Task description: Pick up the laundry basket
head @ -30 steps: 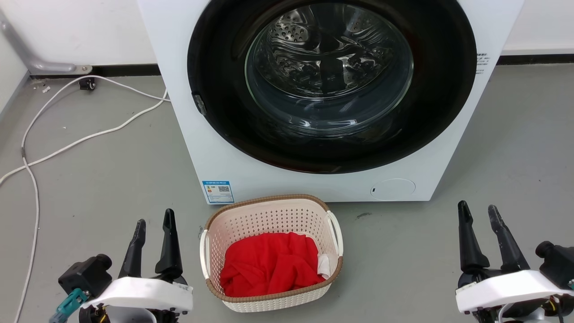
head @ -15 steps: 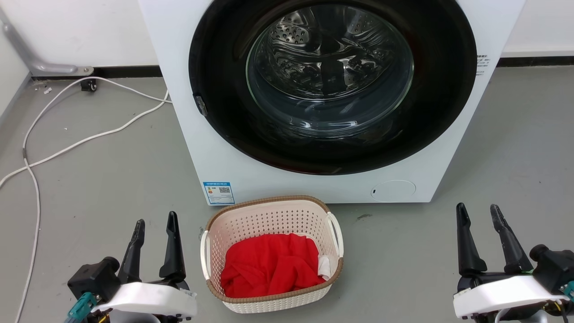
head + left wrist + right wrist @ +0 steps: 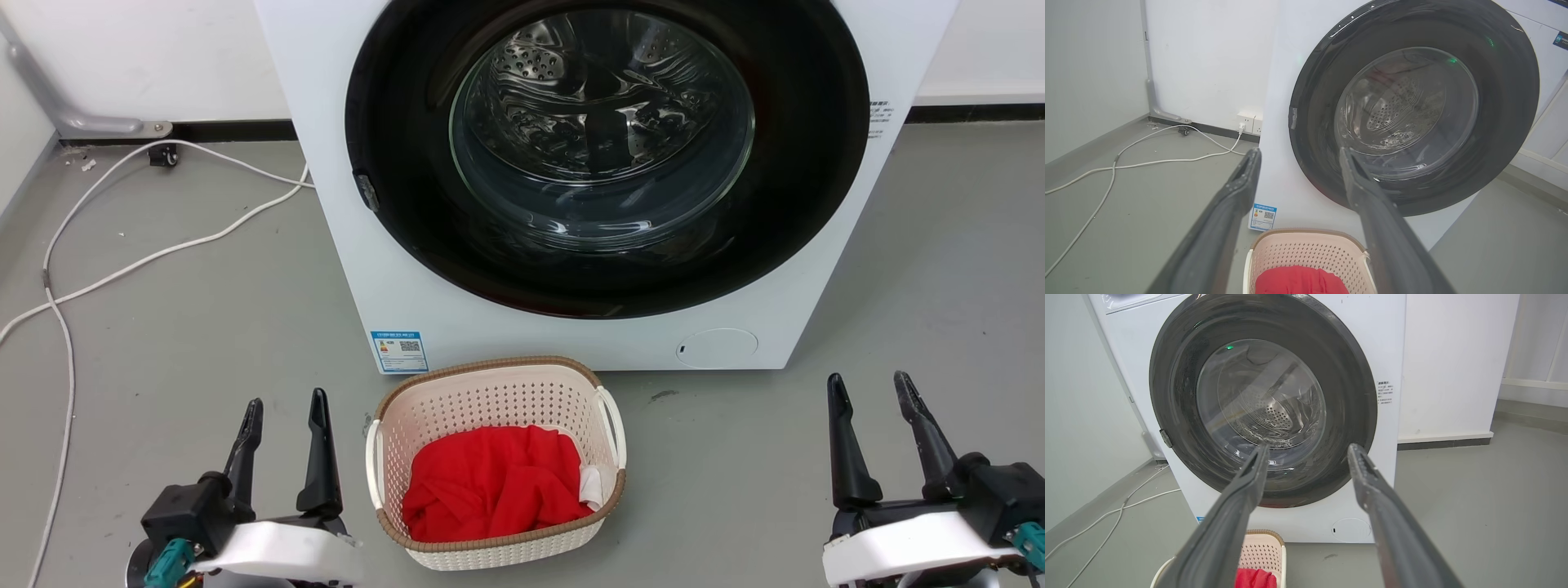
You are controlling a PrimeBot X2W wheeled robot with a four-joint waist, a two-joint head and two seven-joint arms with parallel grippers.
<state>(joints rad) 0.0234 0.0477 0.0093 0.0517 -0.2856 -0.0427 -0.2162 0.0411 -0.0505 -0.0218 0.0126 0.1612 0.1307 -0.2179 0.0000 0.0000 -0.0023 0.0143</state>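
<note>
The laundry basket (image 3: pixel 490 396) is cream-white and perforated, with a brown woven-look rim and two white side handles. It stands on the grey floor just in front of the washing machine, with a red cloth (image 3: pixel 491 482) inside. My left gripper (image 3: pixel 284 406) is open, a short way left of the basket and apart from it. My right gripper (image 3: pixel 869 385) is open too, well off to the basket's right. The basket (image 3: pixel 1306 255) shows low between the fingers in the left wrist view, and its corner (image 3: pixel 1263 549) shows in the right wrist view.
The white washing machine (image 3: pixel 343 204) with its dark round door (image 3: pixel 604 155) stands right behind the basket. White cables (image 3: pixel 163 249) trail over the floor at the left, towards a wall socket (image 3: pixel 1251 122). Bare grey floor lies on both sides of the basket.
Both grippers have barely moved, still open. The basket has stayed where it was.
</note>
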